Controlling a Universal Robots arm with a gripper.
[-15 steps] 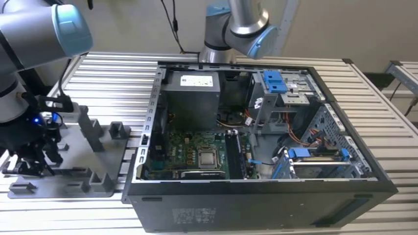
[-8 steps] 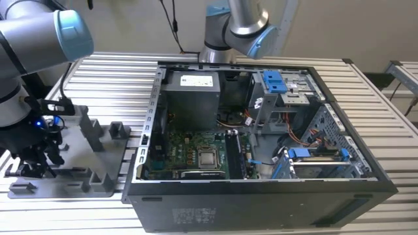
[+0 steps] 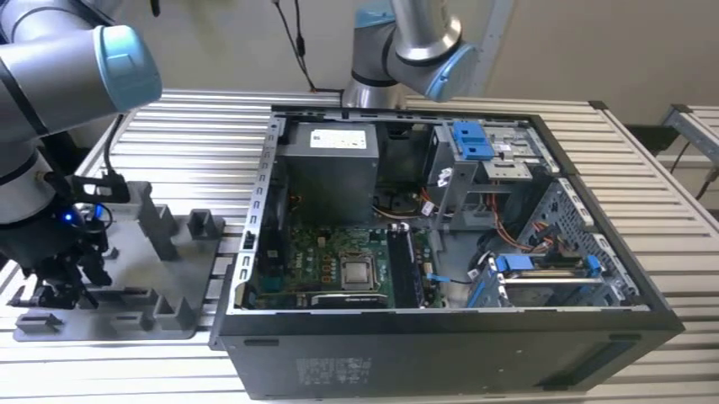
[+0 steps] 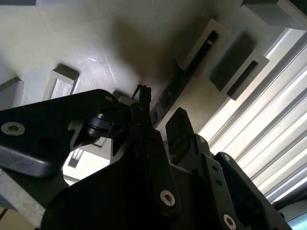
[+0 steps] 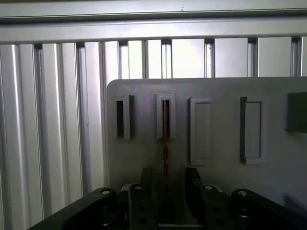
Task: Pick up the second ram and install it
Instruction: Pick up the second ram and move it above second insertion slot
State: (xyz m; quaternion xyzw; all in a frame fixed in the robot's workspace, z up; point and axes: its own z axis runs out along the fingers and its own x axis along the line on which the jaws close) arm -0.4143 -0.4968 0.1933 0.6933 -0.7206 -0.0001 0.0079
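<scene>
We see the second ram [image 5: 165, 136] as a thin dark strip that stands on its long edge in a narrow slot of the grey holder [image 5: 278, 158]. This slot is the second one in the row that begins at the holder's rounded corner, close to the holder's edge. In the second wrist view the second ram [image 4: 178, 81] runs out of its slot towards the gripper [image 4: 160, 103]. The gripper [image 5: 168, 170] is low over the holder. Its two black fingers [image 5: 145, 182] are spread apart, one on each side of the stick, and a small gap is visible between each finger and the stick, so nothing is gripped. In the exterior view the gripper [image 3: 67, 282] is over the holder [image 3: 197, 282], which lies on the slatted metal table [image 3: 641, 185] near the table's edge at the exterior view's left. It is just beside the open computer case [image 3: 450, 358]. Inside the case lies the green motherboard [image 3: 326, 252]. A second robot arm [image 3: 405, 42] stands behind the case.
</scene>
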